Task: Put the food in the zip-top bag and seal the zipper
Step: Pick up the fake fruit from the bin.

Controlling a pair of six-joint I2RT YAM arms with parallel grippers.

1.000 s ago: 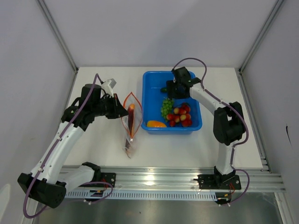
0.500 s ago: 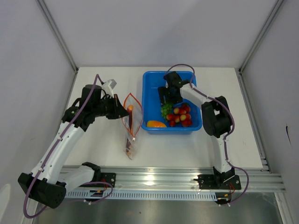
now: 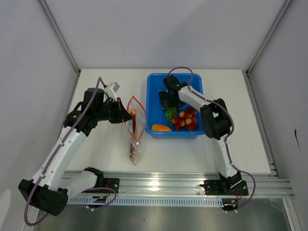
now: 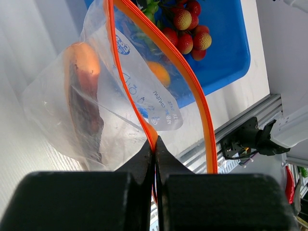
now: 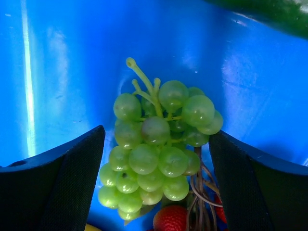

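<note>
The left gripper is clamped tight on the zipper at one side of the zip-top bag; in the left wrist view its fingertips meet on the orange-red strip, with no gap between them, and the bag's mouth gapes into a loop beyond them. The bag hangs from the gripper above the white table to the left of the blue bin, its mouth toward the far side; a red-brown slice sits inside the clear plastic, orange at its upper end.

The right gripper hangs inside the bin with its jaws spread wide and nothing held; in the right wrist view the two dark fingers stand on either side of the green grape bunch, apart from it, with the gripper centred over it. The bunch rests on the blue floor with its stem pointing away from the camera; a dark green cucumber lies at the far edge of that view; the small red fruits lie just beside the bunch, and the orange-yellow piece sits at the bin's near left corner.
</note>
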